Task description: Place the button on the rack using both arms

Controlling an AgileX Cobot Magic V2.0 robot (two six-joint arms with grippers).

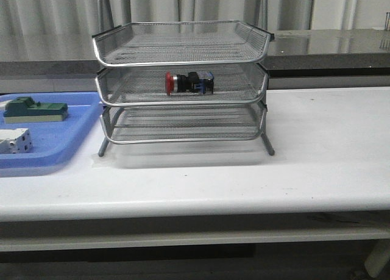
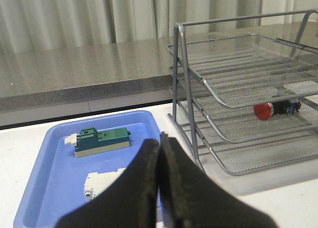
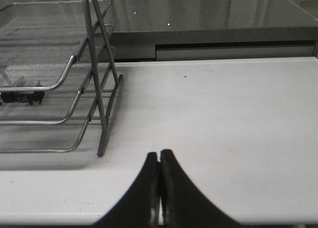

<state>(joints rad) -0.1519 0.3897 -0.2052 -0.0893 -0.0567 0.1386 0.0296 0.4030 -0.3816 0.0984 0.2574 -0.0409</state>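
1. No brand, label or writing can be read on any object in these views.
2. The left gripper [image 2: 160, 178] has its two black fingers pressed together with nothing between them. It hangs above the near edge of the blue tray [image 2: 49, 188], with its fingers pointing toward the far side of the table.
3. The right gripper [image 3: 159, 188] is also closed, finger against finger, and it holds nothing. It is over the bare white table [image 3: 223, 114], well above it and roughly level.
4. The button [image 1: 189, 83] lies on its side in the middle tier of the rack [image 1: 183, 42], with the red head toward the robot's left. It is well apart from both grippers: ahead and to the right of the left gripper, ahead and to the left of the right gripper.
5. Ahead of the left gripper, the green block [image 2: 102, 140] rests in the blue tray; the white component [image 2: 102, 184] lies nearer, just beside the fingers in the left wrist view.
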